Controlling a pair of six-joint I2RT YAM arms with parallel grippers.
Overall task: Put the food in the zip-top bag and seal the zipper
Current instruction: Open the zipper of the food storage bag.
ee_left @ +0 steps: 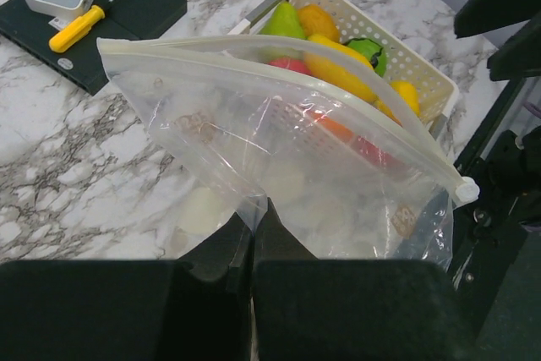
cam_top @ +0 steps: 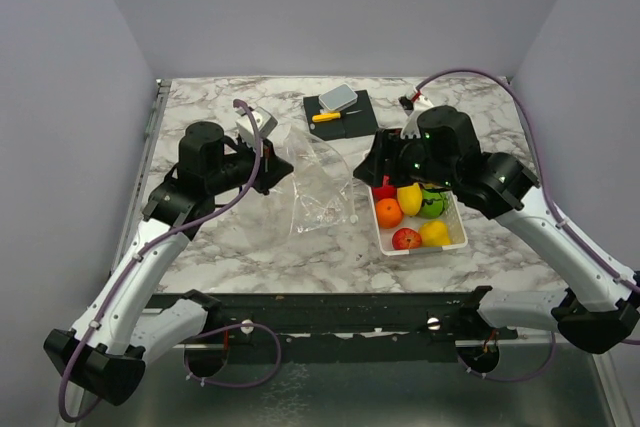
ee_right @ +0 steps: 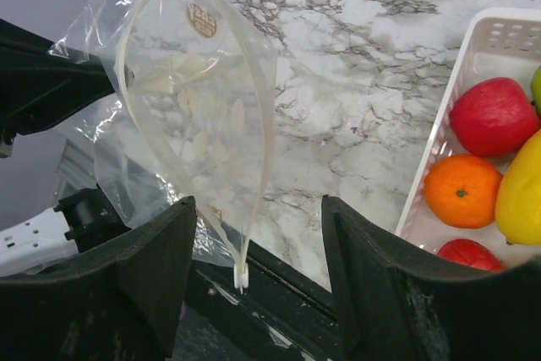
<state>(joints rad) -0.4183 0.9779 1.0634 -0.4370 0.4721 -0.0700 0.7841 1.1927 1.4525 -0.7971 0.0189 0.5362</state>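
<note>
marble table (cam_top: pixel 220 267): all the action is mid-table.

zip-top bag (cam_top: pixel 315 182): dead centre, held up by one edge, mouth gaping toward 3 o'clock, no fruit inside. Can't tell whether its low end rests on the table.

white basket (cam_top: pixel 430 249): at the bag's 4 o'clock, apart from it. All the food (cam_top: pixel 410 197) sits in there (about seven pieces, none bagged).

left gripper (ee_left: pixel 252 226): clenched on the bag's near side by the open mouth, film pinched between the pads, reaching in from 9 o'clock. It's the anchor.

right gripper (ee_right: pixel 258 209): jaws apart, nothing grasped. Top view puts it at the bag's 3 o'clock, just off the basket's 11 o'clock corner.

Key relation: the right arm is much the nearer to the fruit. In its wrist view the basket lies at 3–4 o'clock of the jaws, with the red apple (ee_right: pixel 494 116) and orange (ee_right: pixel 463 190) closest. The bag mouth lies at 10–11 o'clock.

The mouth's long axis runs roughly 12–6 there, with the zipper (ee_right: pixel 272 99) lips bowed apart. The slider (ee_right: pixel 241 276) is at the 6 o'clock end, showing in the gap between the fingers (depth unclear, can't say if it touches).

My read: loading hasn't started. The next pick needs a drop toward 4 o'clock, then a carry toward 9 into the mouth. Risk: narrow opening and a single hold point, so the film may fold shut.
</note>
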